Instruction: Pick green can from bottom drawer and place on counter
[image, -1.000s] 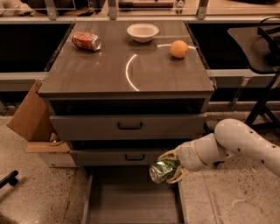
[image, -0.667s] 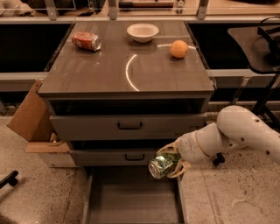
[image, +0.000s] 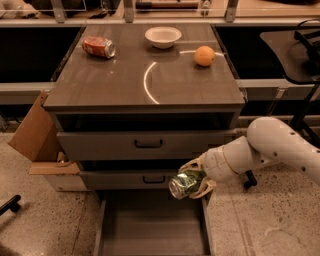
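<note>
Compared with a second ago, the pincer (image: 190, 183) has lifted slightly and drifted a little to the left, carrying the green can (image: 180, 186) with it. The white arm (image: 272, 145) has risen as well. Nothing else has shifted.

The arm reaches in from the right edge of the view, bent at a rounded elbow. Its pincer is clenched around the green can, one pale finger above the can and one below. The can lies tilted on its side in that grip, with one silver end turned toward the lower left. It hangs in front of the right part of the middle drawer (image: 125, 180) and above the back right corner of the bottom drawer (image: 150, 227), apart from the drawer floor.

The bottom drawer is pulled out toward the viewer, showing a flat, plain grey-brown floor. Above it, the middle drawer and the upper drawer (image: 100, 145) are both pushed in, each with a small dark handle.

The worktop (image: 115, 80) is a glossy grey-brown surface with a curved white streak of reflected light near its middle. A red-orange can (image: 99, 47) lies on its side at the back left. A white bowl (image: 163, 36) stands at the back centre. An orange (image: 204, 55) sits to the right of the bowl, well apart from it.

An open cardboard box (image: 32, 130) leans against the cabinet's left side, on a speckled floor (image: 45, 220).
</note>
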